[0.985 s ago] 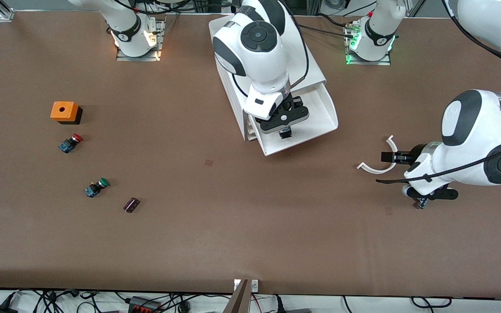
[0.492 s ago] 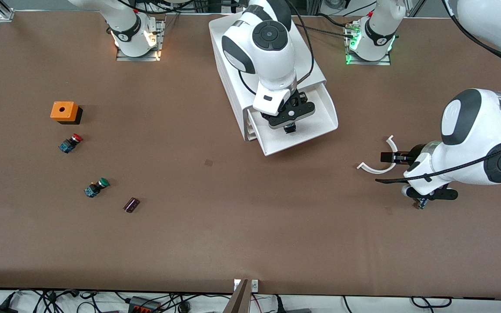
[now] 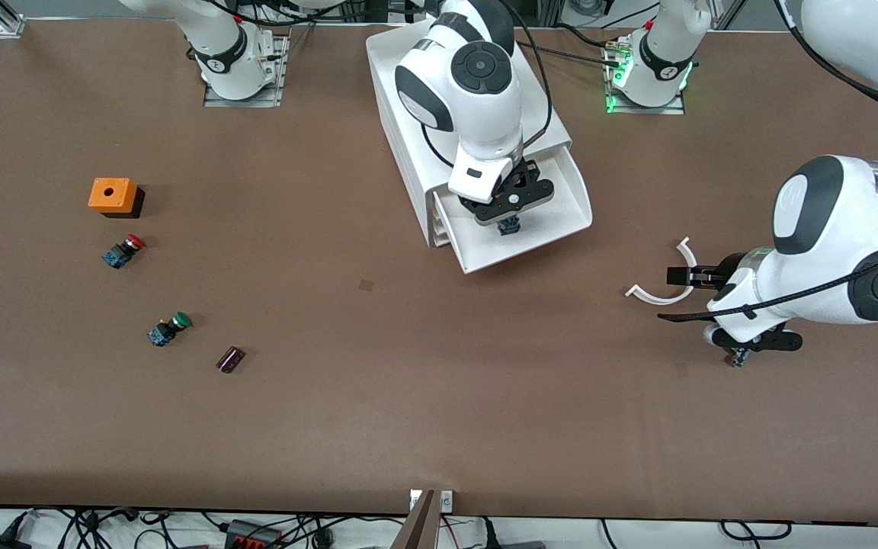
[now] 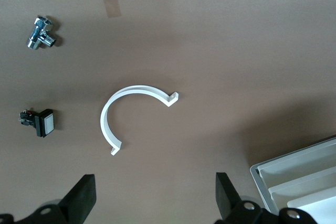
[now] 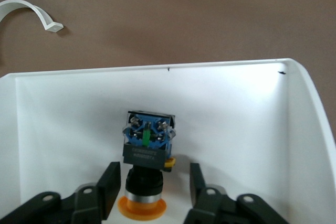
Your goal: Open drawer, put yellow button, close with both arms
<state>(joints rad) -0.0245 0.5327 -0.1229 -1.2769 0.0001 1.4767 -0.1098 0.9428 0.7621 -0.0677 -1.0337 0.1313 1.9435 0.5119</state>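
Right end effector [image 5: 151,190] in the open drawer [image 3: 561,229], fingers parted around the yellow button [image 5: 145,166]. Left end effector [image 4: 152,203] spread wide over the worktop [image 3: 408,381], waiting.

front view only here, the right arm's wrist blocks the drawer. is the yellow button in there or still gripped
Observer: The right wrist view shows the yellow button lying on its side inside the drawer.
Operator: gripper clamped on it?
Observer: No. The right gripper is open, with a gap showing between each finger and the button.
Operator: and the left one, i only see the arm
Observer: The left gripper is open and waits over bare table, with the white curved clip below it and nothing held.
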